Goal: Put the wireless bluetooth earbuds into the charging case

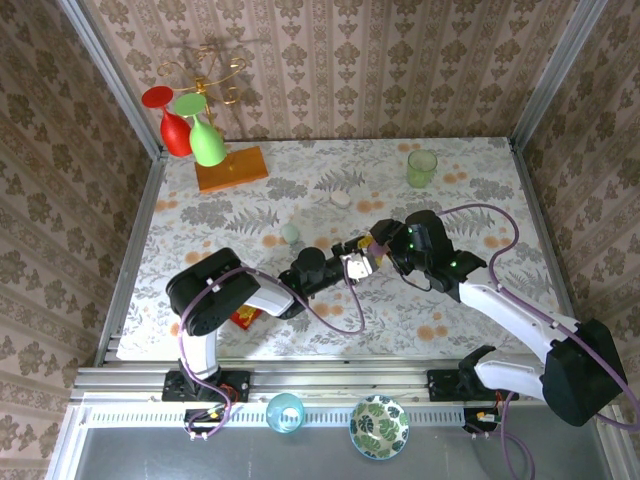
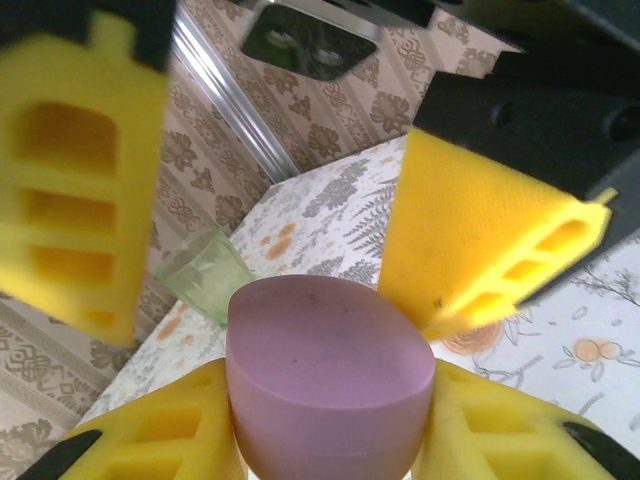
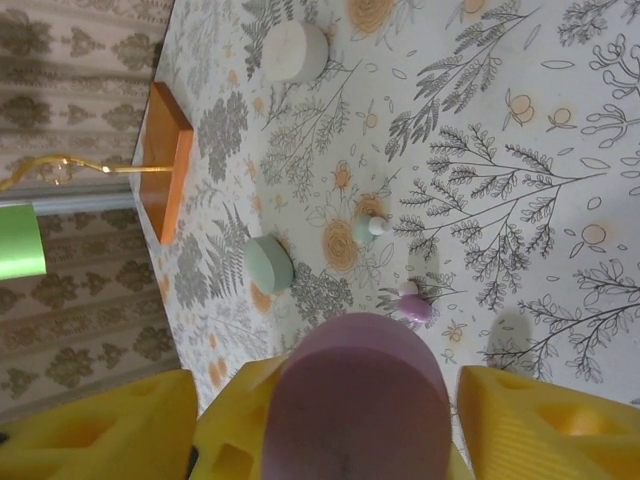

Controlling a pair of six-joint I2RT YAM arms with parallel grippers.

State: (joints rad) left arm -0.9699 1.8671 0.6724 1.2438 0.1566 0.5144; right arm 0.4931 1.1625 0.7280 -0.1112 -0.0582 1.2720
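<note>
Gripping unit: left gripper, clenched on a pink-purple oval charging case. In the left wrist view its yellow fingers press the case from both sides. The case is held at mid-table, between the two arms.

Right gripper: released, jaws spread wide. One yellow finger stands on each side of the held case, and neither is seen touching it.

Wireless bluetooth earbuds: loose on the floral tablecloth, outside every case.
- Pink-purple earbud, with a whitish earbud touching it.
- Pale green earbud, with a second whitish piece just beside it.

The two pairs lie near each other.

Other cases: a pale green oval case lies near the earbuds. A white oval case lies well apart, farther up the table.

Sundries:
- Green tumbler, at the far right of the table.
- Orange wooden base of a gilt wire rack, with a red wine glass and a green wine glass hanging from it.
- Blue cup and patterned bowl, below the arm bases.
</note>
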